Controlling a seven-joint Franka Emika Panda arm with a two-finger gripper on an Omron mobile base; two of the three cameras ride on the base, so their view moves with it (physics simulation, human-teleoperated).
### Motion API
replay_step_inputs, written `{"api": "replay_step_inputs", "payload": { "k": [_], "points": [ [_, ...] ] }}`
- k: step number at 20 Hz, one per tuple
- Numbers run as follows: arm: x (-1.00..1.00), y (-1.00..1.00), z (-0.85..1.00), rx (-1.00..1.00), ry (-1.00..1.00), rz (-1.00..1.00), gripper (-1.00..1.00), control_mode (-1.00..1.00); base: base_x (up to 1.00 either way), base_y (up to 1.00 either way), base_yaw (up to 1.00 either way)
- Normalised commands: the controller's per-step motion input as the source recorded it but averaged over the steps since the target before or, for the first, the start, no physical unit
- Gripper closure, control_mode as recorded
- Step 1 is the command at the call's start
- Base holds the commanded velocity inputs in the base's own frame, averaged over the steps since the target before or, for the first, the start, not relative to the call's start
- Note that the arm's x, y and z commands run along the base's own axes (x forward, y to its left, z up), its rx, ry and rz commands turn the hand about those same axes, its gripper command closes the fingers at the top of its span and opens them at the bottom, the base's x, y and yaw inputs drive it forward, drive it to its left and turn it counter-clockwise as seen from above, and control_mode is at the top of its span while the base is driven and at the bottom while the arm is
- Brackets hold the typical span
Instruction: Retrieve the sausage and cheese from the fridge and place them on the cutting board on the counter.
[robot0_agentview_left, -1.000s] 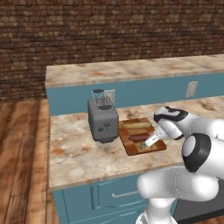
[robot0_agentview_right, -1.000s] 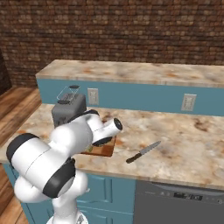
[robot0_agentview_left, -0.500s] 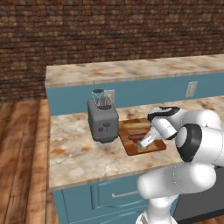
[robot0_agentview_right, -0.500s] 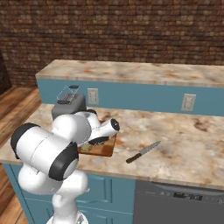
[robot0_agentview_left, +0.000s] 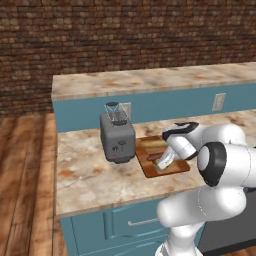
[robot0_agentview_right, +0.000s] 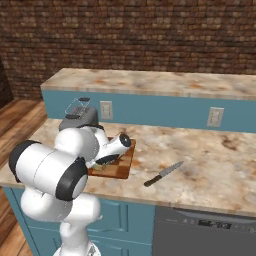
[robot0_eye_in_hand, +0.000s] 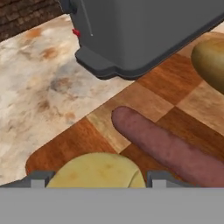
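Jaws straddle the cheese (robot0_eye_in_hand: 96, 171): in the hand view the gripper (robot0_eye_in_hand: 101, 180) has one dark fingertip (robot0_eye_in_hand: 41, 178) close against each side of the yellowish chunk, but whether they press on it or stand just clear cannot be told. The cheese is low over the near part of the cutting board (robot0_eye_in_hand: 70, 146), and its underside is hidden, so contact with the wood cannot be judged either.

Just beyond the cheese, the sausage (robot0_eye_in_hand: 168, 151) lies flat on the board, a dark-red cylinder running slantwise across the checkered wood, close to the chunk. On the far part of the board rests a pale tan loaf (robot0_eye_in_hand: 212, 59), apart from the sausage.

The board lies on the counter (robot0_eye_in_hand: 39, 83), a beige marbled top over teal cabinets. A grey toaster (robot0_eye_in_hand: 144, 30) stands just left of the board, its base near the board's edge. Well to the right of the board, a knife (robot0_agentview_right: 163, 173) lies on the stone, its dark handle toward the near edge. Behind runs the raised teal back ledge with a white outlet (robot0_agentview_left: 218, 101), and past it a brick wall (robot0_agentview_left: 125, 35).
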Motion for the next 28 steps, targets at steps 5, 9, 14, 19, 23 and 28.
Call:
{"api": "replay_step_inputs", "payload": {
  "k": [5, 9, 14, 19, 23, 28],
  "points": [
    [0.12, 0.0, -0.29, -0.16, -0.19, 0.0, 1.0, -1.0, 0.0, 0.0, 0.0],
    [0.14, -0.04, -0.22, -0.09, -0.12, 0.0, 1.0, -1.0, 0.0, 0.0, 0.0],
    [0.0, -0.05, -0.3, -0.01, 0.0, 0.0, 1.0, -1.0, 0.0, 0.0, 0.0],
    [0.0, -0.17, -0.16, 0.0, 0.0, 0.0, -1.0, -1.0, 0.0, 0.0, 0.0],
    [-0.15, -0.17, -0.04, 0.0, -0.01, 0.0, -1.0, -1.0, 0.0, 0.0, 0.0],
    [-0.06, -0.03, -0.03, 0.0, 0.0, 0.0, -1.0, -1.0, 0.0, 0.0, 0.0]
  ]
}}
